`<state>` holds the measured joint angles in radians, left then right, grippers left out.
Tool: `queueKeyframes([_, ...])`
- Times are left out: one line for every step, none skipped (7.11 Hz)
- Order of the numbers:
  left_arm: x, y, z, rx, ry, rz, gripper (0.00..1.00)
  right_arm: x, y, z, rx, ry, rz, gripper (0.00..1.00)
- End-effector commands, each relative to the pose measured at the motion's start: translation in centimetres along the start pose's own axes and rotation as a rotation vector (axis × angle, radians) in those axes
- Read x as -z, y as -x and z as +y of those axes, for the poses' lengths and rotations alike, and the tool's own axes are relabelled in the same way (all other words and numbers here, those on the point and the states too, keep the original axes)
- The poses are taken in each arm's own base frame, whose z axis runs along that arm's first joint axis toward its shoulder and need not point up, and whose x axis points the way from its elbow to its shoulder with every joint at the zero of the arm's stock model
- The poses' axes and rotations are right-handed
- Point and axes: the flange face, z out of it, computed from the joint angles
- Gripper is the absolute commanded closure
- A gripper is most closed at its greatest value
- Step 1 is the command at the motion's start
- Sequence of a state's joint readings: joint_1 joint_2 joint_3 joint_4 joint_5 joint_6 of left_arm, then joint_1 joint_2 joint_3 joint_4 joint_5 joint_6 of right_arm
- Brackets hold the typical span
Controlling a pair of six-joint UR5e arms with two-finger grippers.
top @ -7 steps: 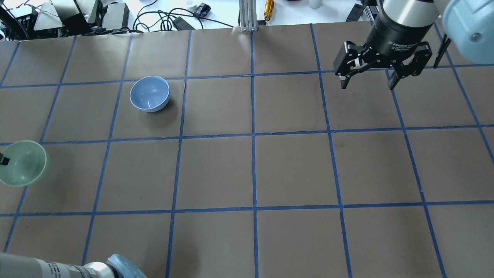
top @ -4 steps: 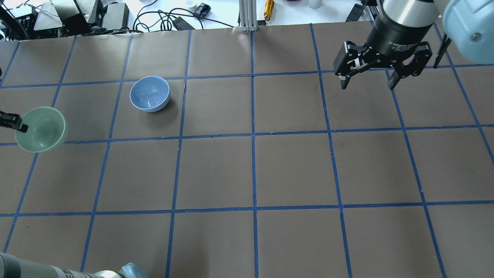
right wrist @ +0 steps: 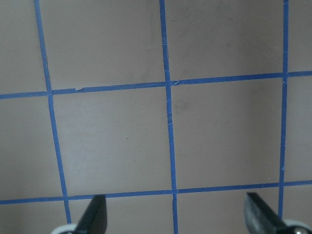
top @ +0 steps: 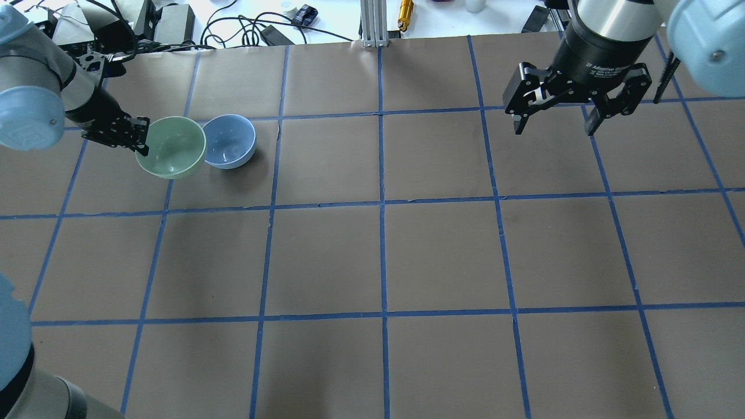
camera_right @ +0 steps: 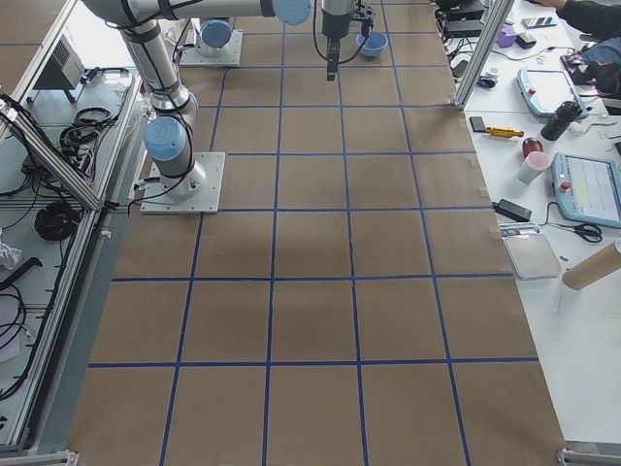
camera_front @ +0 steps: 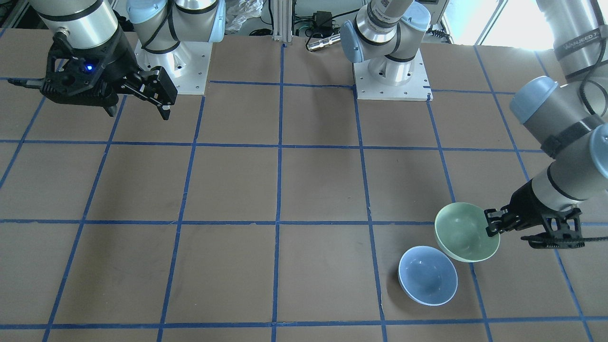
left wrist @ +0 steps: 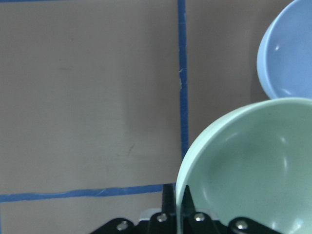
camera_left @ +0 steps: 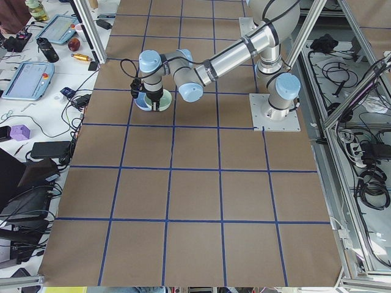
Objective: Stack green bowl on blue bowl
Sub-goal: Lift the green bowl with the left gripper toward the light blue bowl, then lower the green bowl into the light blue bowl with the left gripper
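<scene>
The blue bowl (top: 231,139) sits upright on the table at the far left; it also shows in the front view (camera_front: 427,276) and the left wrist view (left wrist: 287,58). My left gripper (top: 140,138) (camera_front: 490,227) is shut on the rim of the green bowl (top: 170,146) (camera_front: 463,232) (left wrist: 248,165). It holds the bowl tilted above the table, right beside the blue bowl, and the rims overlap in the overhead view. My right gripper (top: 554,130) (camera_front: 138,114) (right wrist: 176,219) is open and empty, high over the far right of the table.
Brown table with a blue tape grid (top: 381,203). Cables and boxes (top: 128,23) lie beyond the far edge, with an aluminium post (top: 371,23) at its middle. The robot bases (camera_front: 389,71) stand at the near side.
My left gripper has carried the green bowl from the table's left edge forward and to the right, up to the blue bowl. The right arm has not moved.
</scene>
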<state>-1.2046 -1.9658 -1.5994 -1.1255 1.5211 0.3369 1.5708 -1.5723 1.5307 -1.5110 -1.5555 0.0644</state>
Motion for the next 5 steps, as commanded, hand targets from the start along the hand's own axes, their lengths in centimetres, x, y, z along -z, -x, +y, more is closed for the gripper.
queueKeyframes([-2.7,-2.4,-2.8,0.042,0.024,0.009,1.00,0.1,0.0,0.0,0.002,-0.003,0.000,0.00])
queueKeyframes([-2.9,-5.7,-3.3,0.047,0.017,0.004,1.00,0.0,0.0,0.0,0.000,0.000,0.000,0.00])
queueKeyframes([-3.0,-6.2,-3.3,0.048,0.017,0.006,1.00,0.0,0.0,0.0,0.000,0.000,0.000,0.00])
queueKeyframes([-3.1,-6.2,-3.3,0.048,0.018,0.006,1.00,0.1,0.0,0.0,0.000,-0.001,0.000,0.00])
queueKeyframes([-3.3,-6.2,-3.3,0.048,0.021,0.007,0.98,0.1,0.0,0.0,0.002,-0.001,0.000,0.00])
